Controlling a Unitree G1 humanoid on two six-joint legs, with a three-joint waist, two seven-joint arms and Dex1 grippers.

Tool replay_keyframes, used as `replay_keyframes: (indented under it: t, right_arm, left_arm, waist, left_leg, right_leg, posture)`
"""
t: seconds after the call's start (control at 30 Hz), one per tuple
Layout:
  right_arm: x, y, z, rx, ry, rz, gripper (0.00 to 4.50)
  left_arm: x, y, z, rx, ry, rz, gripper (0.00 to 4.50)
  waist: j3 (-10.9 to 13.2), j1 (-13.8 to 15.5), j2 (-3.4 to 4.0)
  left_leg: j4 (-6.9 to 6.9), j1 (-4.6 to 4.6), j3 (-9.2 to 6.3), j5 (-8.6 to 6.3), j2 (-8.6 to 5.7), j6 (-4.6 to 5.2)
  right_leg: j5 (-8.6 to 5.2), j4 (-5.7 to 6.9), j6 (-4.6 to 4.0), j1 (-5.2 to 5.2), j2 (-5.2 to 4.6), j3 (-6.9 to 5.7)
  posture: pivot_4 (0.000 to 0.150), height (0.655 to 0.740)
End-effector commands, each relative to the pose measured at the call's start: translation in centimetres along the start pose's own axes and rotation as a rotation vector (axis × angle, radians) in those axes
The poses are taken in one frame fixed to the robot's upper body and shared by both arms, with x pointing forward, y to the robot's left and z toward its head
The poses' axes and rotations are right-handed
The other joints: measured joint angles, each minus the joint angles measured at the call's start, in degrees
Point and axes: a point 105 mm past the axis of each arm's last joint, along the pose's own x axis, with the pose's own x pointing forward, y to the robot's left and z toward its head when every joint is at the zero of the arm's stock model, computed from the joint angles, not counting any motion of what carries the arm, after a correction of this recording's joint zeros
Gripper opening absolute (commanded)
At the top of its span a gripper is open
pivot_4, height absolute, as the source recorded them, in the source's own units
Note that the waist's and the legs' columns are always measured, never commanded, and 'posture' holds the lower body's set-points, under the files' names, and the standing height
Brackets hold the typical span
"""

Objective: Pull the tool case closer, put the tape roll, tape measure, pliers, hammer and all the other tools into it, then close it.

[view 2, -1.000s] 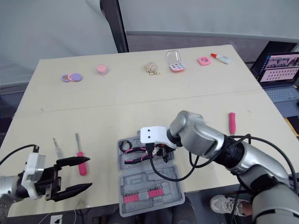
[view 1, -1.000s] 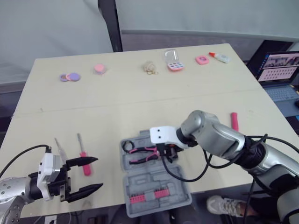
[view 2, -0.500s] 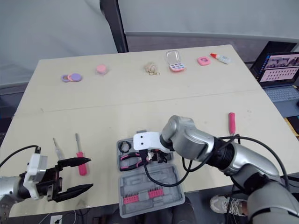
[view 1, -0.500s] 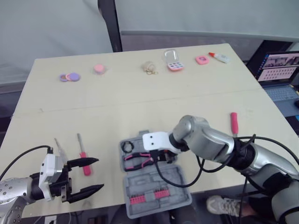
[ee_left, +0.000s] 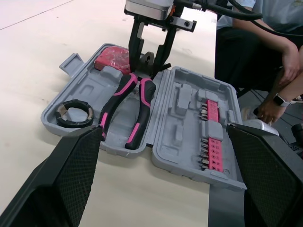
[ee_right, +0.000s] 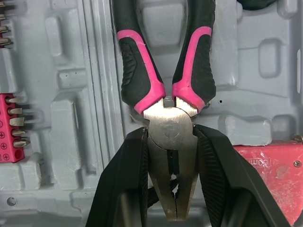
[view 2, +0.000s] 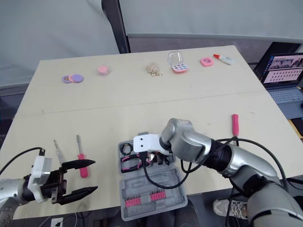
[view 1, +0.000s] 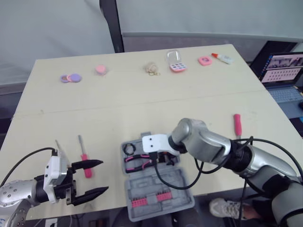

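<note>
Right gripper [ee_right: 170, 139], over the open tool case [view 1: 161, 189] at the near edge of the table [view 1: 142, 94], clamps the steel head of the pliers [ee_right: 196, 71] lying in it; the left gripper [view 1: 103, 176] hangs spread wide, off to the case's left. Opening unevenly could drag the smooth head and rubbery pink-and-black handles out of their moulded grey plastic recess.

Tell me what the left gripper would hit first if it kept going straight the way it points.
The left gripper would probably meet the open tool case first, near the handles of the pliers; depth is unclear.
</note>
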Motion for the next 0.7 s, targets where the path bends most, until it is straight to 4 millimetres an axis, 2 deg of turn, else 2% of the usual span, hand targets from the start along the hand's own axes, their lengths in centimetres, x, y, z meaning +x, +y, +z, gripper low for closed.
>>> replay_keyframes:
  t: [0.03,0.3,0.53,0.7]
  right_arm:
    - [-0.5,-0.2,0.8,-0.041,-0.012,-0.025,0.96]
    - [-0.5,0.0,0.9,-0.037,-0.013,-0.013,0.96]
    - [-0.8,0.2,1.1,-0.033,-0.023,0.001,4.42]
    - [-2.3,-0.3,1.6,-0.019,-0.071,-0.007,4.47]
  left_arm:
    - [0.2,-0.2,0.3,0.021,-0.006,-0.006,4.50]
    - [0.3,-0.2,0.3,0.021,-0.007,-0.013,4.50]
    - [0.5,0.1,0.3,0.025,-0.006,-0.018,4.50]
    - [0.8,0.6,0.4,0.039,-0.005,-0.029,4.50]
  waist:
    - [0.0,0.0,0.00]
    - [0.0,0.0,0.00]
    - [0.0,0.0,0.00]
    - [0.0,0.0,0.00]
  left_leg:
    - [0.00,0.00,0.00,0.00,0.00,0.00]
    - [0.00,0.00,0.00,0.00,0.00,0.00]
    - [0.00,0.00,0.00,0.00,0.00,0.00]
    - [0.01,0.00,-0.01,0.00,-0.01,0.00]
  right_leg:
    - [0.00,0.00,0.00,0.00,0.00,0.00]
    - [0.00,0.00,0.00,0.00,0.00,0.00]
    - [0.00,0.00,0.00,0.00,0.00,0.00]
    - [0.00,0.01,0.00,0.00,0.00,-0.01]
  posture:
    - [0.150,0.7400]
    - [0.150,0.7400]
    - [0.150,0.7400]
    - [0.150,0.7400]
